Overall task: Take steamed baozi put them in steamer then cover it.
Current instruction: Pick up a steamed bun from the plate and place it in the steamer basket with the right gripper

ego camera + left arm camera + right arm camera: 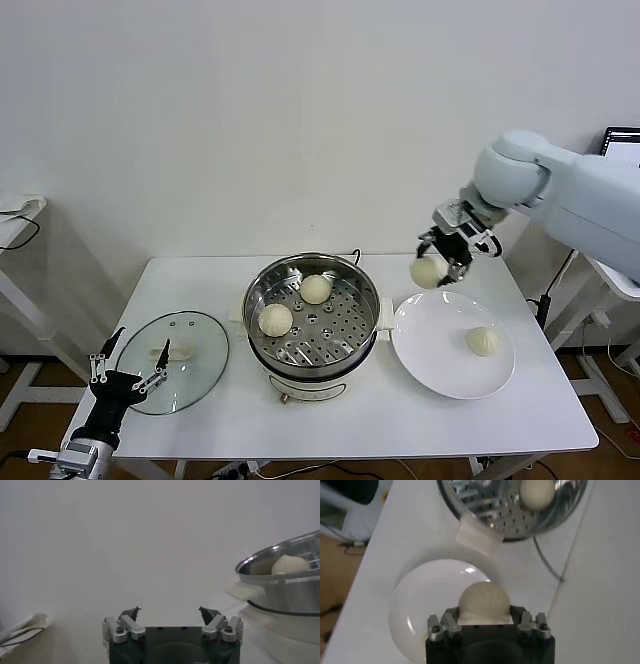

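My right gripper (440, 262) is shut on a cream-white baozi (430, 271) and holds it in the air above the far left rim of the white plate (430, 350), just right of the steamer (312, 318). In the right wrist view the held baozi (484, 603) sits between the fingers. Two baozi (316, 289) (275, 320) lie on the steamer's perforated tray. One baozi (483, 341) lies on the plate. The glass cover (183, 362) lies flat on the table at the left. My left gripper (130, 370) is open and empty at the table's front left, by the cover.
The white table (350, 430) holds everything. The steamer's cable runs off behind it. A white side table stands at the far left and a monitor corner at the far right.
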